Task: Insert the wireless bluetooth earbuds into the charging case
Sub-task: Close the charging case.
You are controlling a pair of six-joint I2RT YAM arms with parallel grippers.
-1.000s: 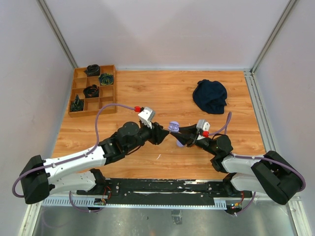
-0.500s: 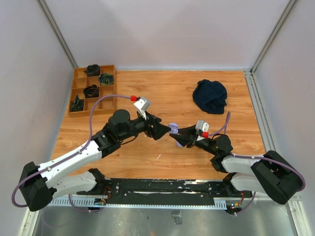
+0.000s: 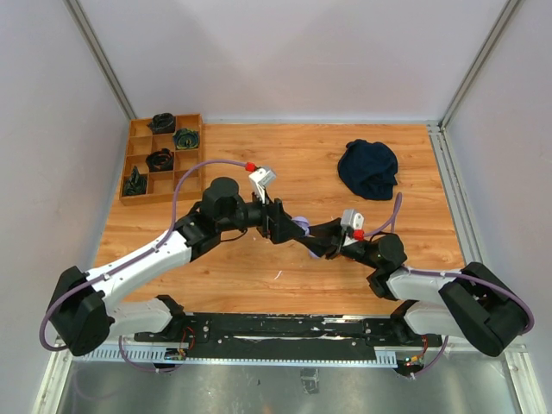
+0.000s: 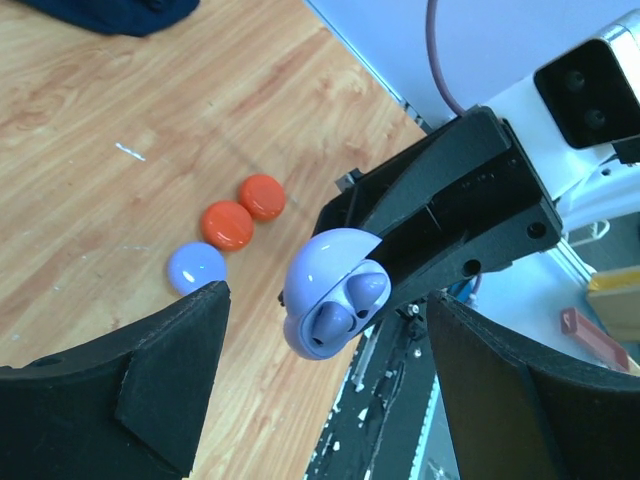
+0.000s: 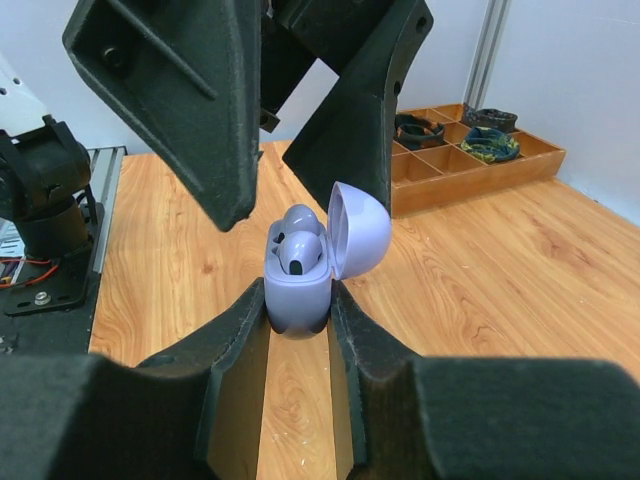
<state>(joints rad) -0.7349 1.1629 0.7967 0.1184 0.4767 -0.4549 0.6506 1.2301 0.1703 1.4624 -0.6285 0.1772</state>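
Observation:
My right gripper point(image 5: 298, 302) is shut on the lower body of the lilac charging case point(image 5: 297, 290), holding it upright above the table with its lid point(image 5: 358, 238) flipped open. Two lilac earbuds point(image 5: 297, 250) sit in the case's wells. My left gripper point(image 4: 325, 300) is open, one black finger point(image 5: 190, 100) on each side just above the case, touching nothing. The left wrist view looks down onto the case point(image 4: 325, 270) and the seated earbuds point(image 4: 340, 308). In the top view both grippers meet at the case point(image 3: 301, 227) over the table's middle.
On the wood below lie one lilac puck point(image 4: 196, 267) and two orange-red pucks point(image 4: 227, 223). A wooden compartment tray point(image 3: 162, 158) with dark items stands at the back left. A dark blue cloth point(image 3: 368, 168) lies at the back right.
The left gripper's jaws have spread apart and it has shifted right, closer over the case. The right gripper has kept the case almost still.

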